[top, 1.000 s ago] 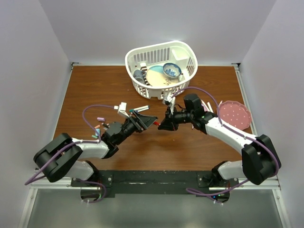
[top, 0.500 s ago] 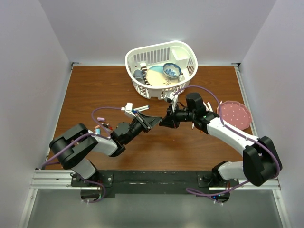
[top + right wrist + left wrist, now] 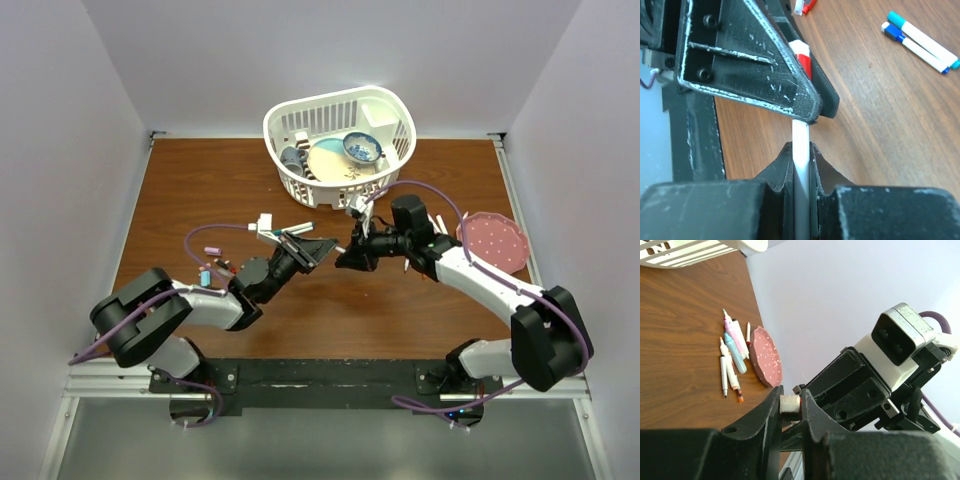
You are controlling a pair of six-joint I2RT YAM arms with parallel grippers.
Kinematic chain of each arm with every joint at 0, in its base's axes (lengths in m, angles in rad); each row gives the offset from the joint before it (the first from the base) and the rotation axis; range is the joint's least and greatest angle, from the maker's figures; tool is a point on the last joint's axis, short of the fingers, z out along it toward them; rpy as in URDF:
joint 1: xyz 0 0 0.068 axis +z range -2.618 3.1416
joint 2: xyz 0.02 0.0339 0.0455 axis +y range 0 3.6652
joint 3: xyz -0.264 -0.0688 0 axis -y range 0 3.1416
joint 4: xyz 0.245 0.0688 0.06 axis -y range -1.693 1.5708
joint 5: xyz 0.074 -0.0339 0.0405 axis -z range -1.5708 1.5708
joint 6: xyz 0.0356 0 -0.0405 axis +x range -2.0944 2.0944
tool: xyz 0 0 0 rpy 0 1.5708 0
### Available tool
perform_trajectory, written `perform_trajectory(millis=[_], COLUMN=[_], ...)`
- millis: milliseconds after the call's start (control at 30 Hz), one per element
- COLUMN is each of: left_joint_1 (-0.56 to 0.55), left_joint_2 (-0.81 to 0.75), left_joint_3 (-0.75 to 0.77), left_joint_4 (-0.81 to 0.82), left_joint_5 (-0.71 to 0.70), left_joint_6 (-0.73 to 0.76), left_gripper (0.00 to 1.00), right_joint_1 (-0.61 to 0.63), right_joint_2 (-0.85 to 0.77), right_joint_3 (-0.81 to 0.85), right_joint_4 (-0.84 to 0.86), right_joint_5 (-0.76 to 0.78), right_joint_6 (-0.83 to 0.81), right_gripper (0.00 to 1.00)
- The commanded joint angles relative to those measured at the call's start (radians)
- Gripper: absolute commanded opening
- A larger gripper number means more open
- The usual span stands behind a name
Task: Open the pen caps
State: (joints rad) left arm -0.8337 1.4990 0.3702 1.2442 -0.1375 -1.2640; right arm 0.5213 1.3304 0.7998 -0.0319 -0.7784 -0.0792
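Over the middle of the table my two grippers meet tip to tip. My right gripper (image 3: 801, 150) is shut on a thin white marker barrel (image 3: 801, 137) that points at the left gripper. My left gripper (image 3: 790, 405) is shut on the marker's far end, a red pen cap (image 3: 802, 56) with a whitish end face (image 3: 789, 404). In the top view the left gripper (image 3: 322, 250) and right gripper (image 3: 346, 258) almost touch, and a short stretch of the white marker shows between them. Loose pen caps, one pink (image 3: 212, 250) and one teal (image 3: 205, 275), lie by the left arm.
A white basket (image 3: 290, 112) with dishes stands at the back centre. A pink plate (image 3: 492, 240) lies at the right, with several markers (image 3: 732, 355) beside it. Teal-capped and blue-capped markers (image 3: 920, 40) lie on the wood near the grippers.
My left gripper was open a second ago. It has moved up to the right gripper and shut on the marker's capped end. The right gripper has kept its hold.
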Motion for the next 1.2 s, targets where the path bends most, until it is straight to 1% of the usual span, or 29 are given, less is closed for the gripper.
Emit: perform_trajectory(millis=[0, 33, 67, 100, 133, 200, 233, 267, 333, 367, 400, 467, 667, 767, 800, 900, 933, 967, 1033, 1067, 1100, 1133, 1167], left_joint_1=[0.022, 0.072, 0.114, 0.164, 0.280, 0.402, 0.504, 0.546, 0.634, 0.653, 0.682, 0.703, 0.786, 0.820, 0.828, 0.829, 0.829, 0.829, 0.815, 0.802, 0.741, 0.696, 0.647], left_joint_2=[-0.107, -0.135, -0.169, -0.239, -0.271, -0.365, -0.387, -0.408, -0.457, -0.471, -0.493, -0.510, -0.562, -0.560, -0.550, -0.524, -0.516, -0.510, -0.493, -0.487, -0.490, -0.496, -0.506], left_joint_3=[0.010, 0.001, -0.025, -0.039, -0.048, -0.030, -0.019, 0.007, 0.032, 0.041, 0.039, 0.015, -0.068, -0.060, -0.054, -0.030, -0.027, -0.028, -0.039, -0.056, -0.065, -0.076, -0.086], left_joint_4=[-0.063, -0.086, -0.142, -0.170, -0.193, -0.313, -0.346, -0.409, -0.474, -0.520, -0.535, -0.552, -0.516, -0.509, -0.508, -0.491, -0.479, -0.448, -0.418, -0.387, -0.384, -0.382, -0.394], left_joint_5=[-0.140, -0.160, -0.160, -0.152, -0.114, -0.056, 0.008, 0.039, 0.100, 0.114, 0.124, 0.133, 0.101, 0.119, 0.133, 0.241, 0.322, 0.358, 0.461, 0.475, 0.472, 0.416, 0.377], left_joint_6=[0.104, 0.121, 0.121, 0.121, 0.133, 0.156, 0.191, 0.207, 0.251, 0.261, 0.264, 0.252, 0.105, 0.069, 0.066, 0.092, 0.115, 0.121, 0.114, 0.106, 0.100, 0.100, 0.104], left_gripper=[0.00, 0.00, 0.00, 0.00, 0.00, 0.00, 0.00, 0.00, 0.00, 0.00, 0.00, 0.00, 0.00, 0.00, 0.00, 0.00, 0.00, 0.00, 0.27, 0.47, 0.54, 0.60, 0.70], right_joint_1=[-0.004, -0.004, -0.003, -0.004, -0.003, -0.003, -0.004, -0.003, -0.003, -0.001, -0.003, -0.003, -0.003, 0.000, 0.000, 0.000, -0.003, -0.004, -0.003, -0.004, -0.004, -0.003, -0.004], right_joint_2=[0.000, -0.003, -0.005, -0.002, 0.003, 0.012, 0.018, 0.019, 0.016, 0.012, 0.012, 0.009, 0.015, 0.016, 0.016, 0.010, 0.001, -0.003, -0.005, -0.007, -0.004, -0.002, -0.002], right_joint_3=[0.048, 0.049, 0.049, 0.049, 0.050, 0.056, 0.059, 0.061, 0.062, 0.061, 0.061, 0.059, 0.055, 0.058, 0.059, 0.062, 0.064, 0.064, 0.064, 0.062, 0.061, 0.056, 0.053], right_joint_4=[-0.055, -0.059, -0.063, -0.077, -0.083, -0.094, -0.098, -0.103, -0.112, -0.112, -0.112, -0.111, -0.111, -0.121, -0.128, -0.135, -0.144, -0.149, -0.141, -0.140, -0.117, -0.103, -0.088], right_joint_5=[-0.024, -0.019, -0.016, -0.022, -0.028, -0.042, -0.045, -0.045, -0.047, -0.045, -0.044, -0.045, -0.050, -0.048, -0.047, -0.051, -0.061, -0.058, -0.076, -0.082, -0.087, -0.087, -0.087], right_joint_6=[-0.025, -0.027, -0.033, -0.039, -0.044, -0.053, -0.056, -0.062, -0.073, -0.074, -0.077, -0.077, -0.083, -0.100, -0.111, -0.132, -0.149, -0.160, -0.165, -0.166, -0.142, -0.128, -0.114], right_gripper=[0.00, 0.00, 0.00, 0.00, 0.00, 0.00, 0.00, 0.00, 0.00, 0.00, 0.00, 0.00, 0.00, 0.00, 0.00, 0.00, 0.00, 0.00, 0.00, 0.00, 0.00, 0.00, 0.00])
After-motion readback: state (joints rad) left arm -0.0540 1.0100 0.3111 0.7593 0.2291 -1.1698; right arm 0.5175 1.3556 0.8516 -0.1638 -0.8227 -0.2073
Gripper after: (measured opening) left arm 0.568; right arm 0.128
